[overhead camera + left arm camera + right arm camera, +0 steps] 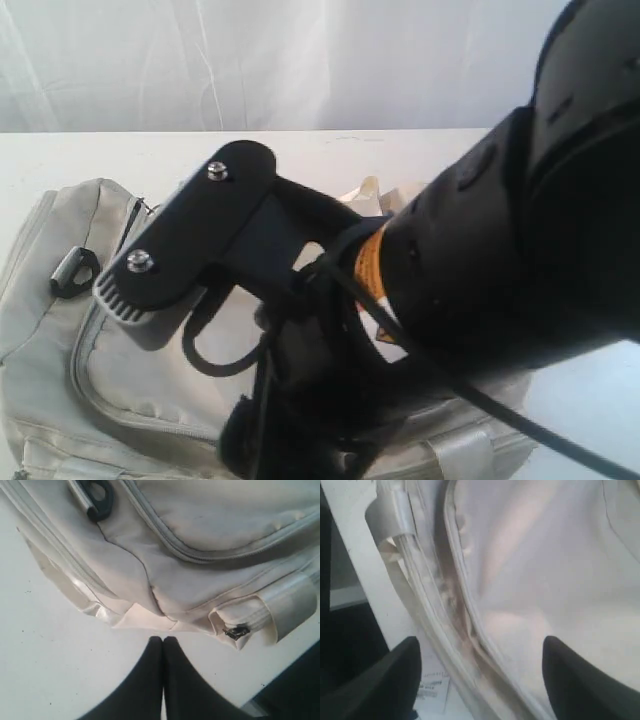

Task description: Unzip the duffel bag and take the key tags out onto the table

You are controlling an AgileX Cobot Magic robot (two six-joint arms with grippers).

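On the wide white tabletop (pixel 90 150) lies the large cream fabric duffel bag (pixel 60 310), soft, slack and creased. We judge it light but floppy and apt to slide if tugged, so the small dark zipper pull (pixel 236 631) at its corner is where to pinch. The left gripper (pixel 162 640) hovers beside that edge, jaws pressed together. The right gripper (pixel 480 645) holds its jaws spread over a zipper seam (pixel 452 595). No key tags show.
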